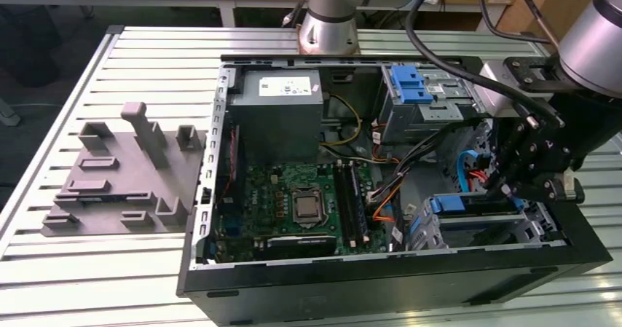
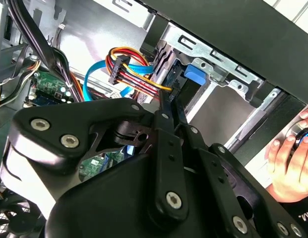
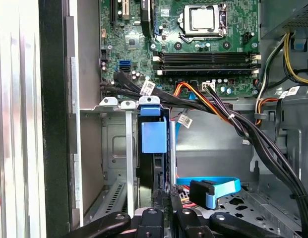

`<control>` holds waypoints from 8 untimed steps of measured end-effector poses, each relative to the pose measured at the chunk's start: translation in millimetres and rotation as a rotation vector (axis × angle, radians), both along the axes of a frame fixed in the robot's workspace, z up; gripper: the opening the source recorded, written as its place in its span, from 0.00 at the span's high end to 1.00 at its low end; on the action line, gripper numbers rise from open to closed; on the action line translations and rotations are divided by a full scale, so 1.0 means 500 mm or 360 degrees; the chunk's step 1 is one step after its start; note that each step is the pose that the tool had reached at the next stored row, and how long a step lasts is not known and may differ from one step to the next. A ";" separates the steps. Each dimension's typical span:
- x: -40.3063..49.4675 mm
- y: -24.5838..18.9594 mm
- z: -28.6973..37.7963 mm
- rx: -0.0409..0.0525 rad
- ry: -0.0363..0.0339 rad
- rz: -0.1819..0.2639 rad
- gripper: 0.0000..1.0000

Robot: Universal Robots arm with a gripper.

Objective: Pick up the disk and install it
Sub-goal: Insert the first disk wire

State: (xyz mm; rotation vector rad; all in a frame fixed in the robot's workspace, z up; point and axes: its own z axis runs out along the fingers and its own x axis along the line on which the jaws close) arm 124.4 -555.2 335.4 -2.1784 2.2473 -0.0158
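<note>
Drive bay: flanked by silver metal cage walls (image 3: 128, 163); bundled black, orange and yellow cables (image 3: 228, 119) cross beside it; blue flat ribbon cable (image 3: 213, 184) apparently crowds the floor.

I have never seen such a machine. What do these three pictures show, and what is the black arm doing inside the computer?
This is one robot arm working in an open computer case that lies on a slatted metal table. The exterior view is taken from off the arm. Both wrist views are taken from cameras on the arm itself, looking past its black gripper. The gripper is down at the drive bay on the exterior view's right, where the disk with its blue rail sits in a slot. A grey fixture lies on the table beside the case. Whether the jaws hold the disk cannot be told.
</note>
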 end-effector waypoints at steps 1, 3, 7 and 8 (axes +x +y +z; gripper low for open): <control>0.000 -0.0003 0.000 0.0000 0.0000 0.0000 0.83; 0.000 -0.0015 -0.001 0.0000 0.0000 0.0000 0.83; 0.000 -0.0034 -0.002 0.0000 0.0000 0.0001 0.83; 0.000 -0.0036 -0.002 0.0000 0.0000 0.0001 0.83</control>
